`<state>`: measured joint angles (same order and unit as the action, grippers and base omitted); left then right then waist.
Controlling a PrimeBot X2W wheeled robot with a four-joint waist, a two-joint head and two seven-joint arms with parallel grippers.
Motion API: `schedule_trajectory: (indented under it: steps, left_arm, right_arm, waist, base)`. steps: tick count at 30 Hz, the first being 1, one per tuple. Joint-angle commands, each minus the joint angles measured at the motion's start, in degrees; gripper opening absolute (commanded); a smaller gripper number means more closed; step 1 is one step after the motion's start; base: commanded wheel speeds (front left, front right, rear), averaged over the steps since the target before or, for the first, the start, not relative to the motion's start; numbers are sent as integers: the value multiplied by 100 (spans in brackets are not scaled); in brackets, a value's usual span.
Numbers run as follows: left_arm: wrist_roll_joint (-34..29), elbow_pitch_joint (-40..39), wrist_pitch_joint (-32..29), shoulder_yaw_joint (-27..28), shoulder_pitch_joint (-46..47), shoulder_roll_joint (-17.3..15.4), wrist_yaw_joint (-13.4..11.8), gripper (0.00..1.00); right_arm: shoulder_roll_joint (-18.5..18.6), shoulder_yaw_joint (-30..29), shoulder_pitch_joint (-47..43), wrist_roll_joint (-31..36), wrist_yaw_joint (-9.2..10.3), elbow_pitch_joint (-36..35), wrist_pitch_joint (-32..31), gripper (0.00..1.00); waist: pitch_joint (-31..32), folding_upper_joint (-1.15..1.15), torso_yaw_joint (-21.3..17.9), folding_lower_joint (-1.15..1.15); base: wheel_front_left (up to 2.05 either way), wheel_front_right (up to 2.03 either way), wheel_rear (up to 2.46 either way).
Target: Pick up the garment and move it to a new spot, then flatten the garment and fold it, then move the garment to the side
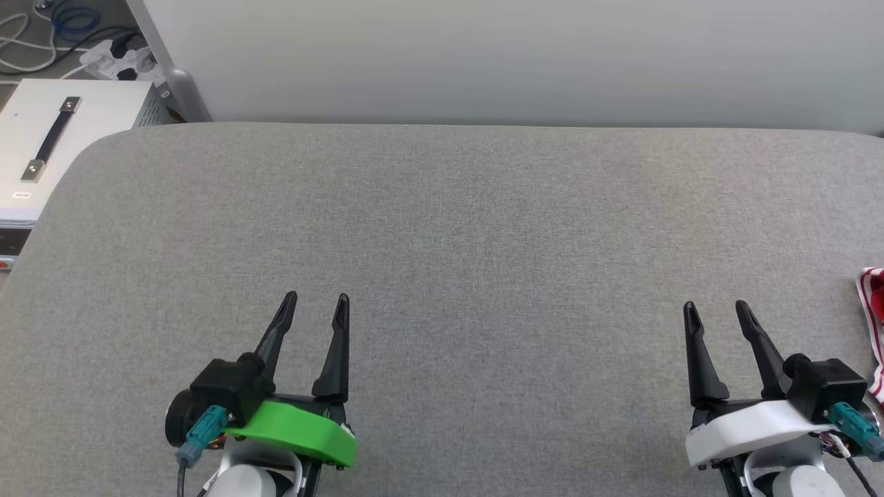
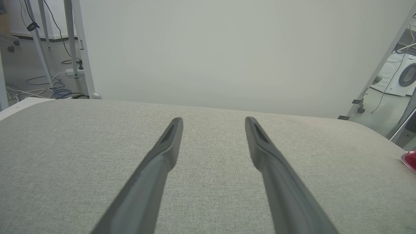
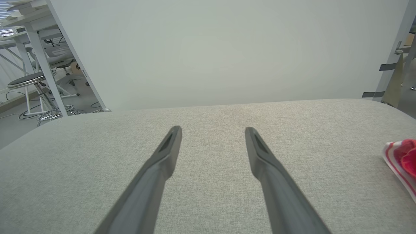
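One wide grey bench [image 1: 442, 221] carries the shirt [image 1: 873, 304] at its right edge, mostly out of frame. The left gripper [image 1: 316, 298] and right gripper [image 1: 715, 306] hover by the front edge, fingers spread, empty. A blind sideways reach might catch only its edge and drag it off.

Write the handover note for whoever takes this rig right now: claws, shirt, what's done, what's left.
Left claw: open, empty, over the near left of the grey table.
Right claw: open, empty, over the near right, apart from the shirt.
Shirt: red with striped trim, at the table's right edge, right of the right claw, mostly out of frame.
Done: cannot tell; whether it is folded is not visible.
Left: check the shirt first; if unfolded, pick it up, move it, flatten, fold, set aside.
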<state>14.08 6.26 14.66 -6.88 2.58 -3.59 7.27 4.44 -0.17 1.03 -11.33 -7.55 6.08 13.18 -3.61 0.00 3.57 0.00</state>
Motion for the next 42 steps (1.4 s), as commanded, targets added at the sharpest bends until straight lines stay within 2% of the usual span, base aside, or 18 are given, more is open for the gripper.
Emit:
schedule_trajectory:
  steps: [1, 20, 21, 42]
  left_arm:
    - [-22, -6, 34, 5, -61, 17, 21, 100]
    - [9, -3, 34, -26, -42, 12, 22, 100]
    - [-1, 18, -2, -19, -6, -1, 4, 0]
    - [-224, -75, -242, 94, -45, 8, -114, 0]
  right_arm:
    - [-2, 14, -34, 16, 6, 20, 45, 100]
    - [9, 47, 19, 24, 6, 95, 106, 100]
    - [3, 40, 6, 1, 0, 91, 70, 0]
    - [-23, 31, -11, 180, 1, -21, -153, 0]
  waist:
    - [8, 0, -6, 0]
    - [28, 0, -37, 0]
    - [30, 0, -37, 0]
    - [82, 0, -89, 0]
  base:
    - [0, 0, 0]
    - [0, 0, 0]
    - [0, 0, 0]
    - [0, 0, 0]
